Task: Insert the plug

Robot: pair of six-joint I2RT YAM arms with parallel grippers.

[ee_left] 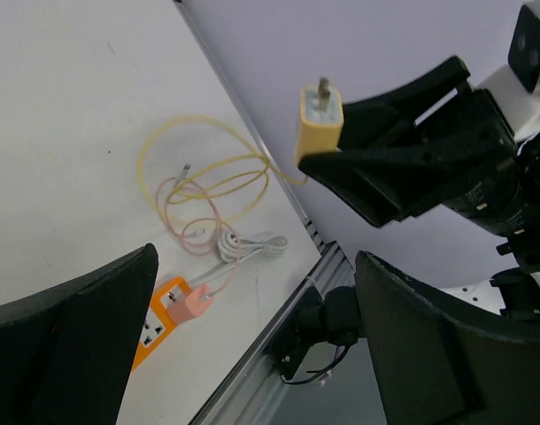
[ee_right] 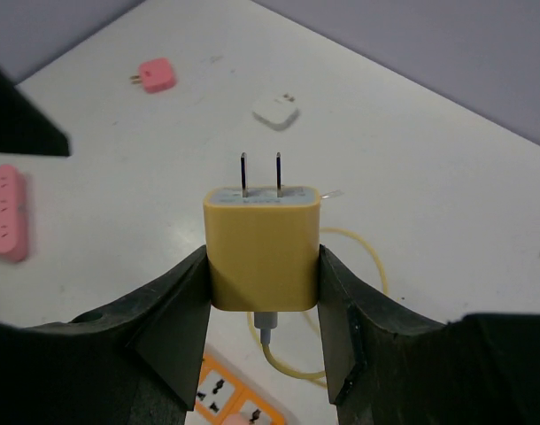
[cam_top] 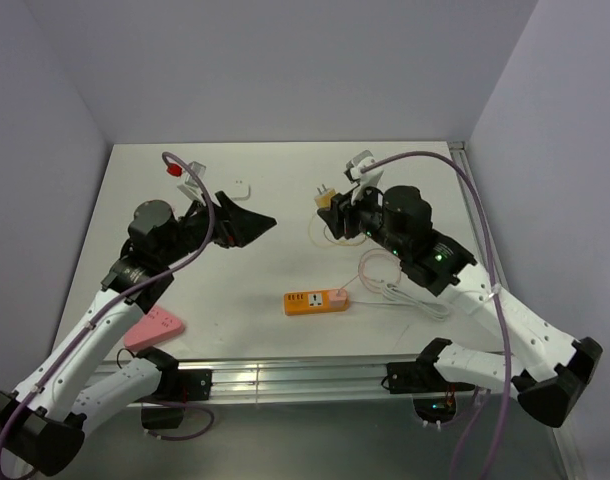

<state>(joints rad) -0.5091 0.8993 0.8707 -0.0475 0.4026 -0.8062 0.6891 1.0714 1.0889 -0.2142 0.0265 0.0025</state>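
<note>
Right gripper [cam_top: 335,210] has the yellow plug [ee_right: 263,243] pinched midair, not at the orange power strip [cam_top: 315,301] yet; left gripper [cam_top: 250,222] hangs open.

- You can read no text anywhere.
- The pronged face of the yellow plug [ee_right: 263,252] carries faint print, too blurred for you to make out.
</note>
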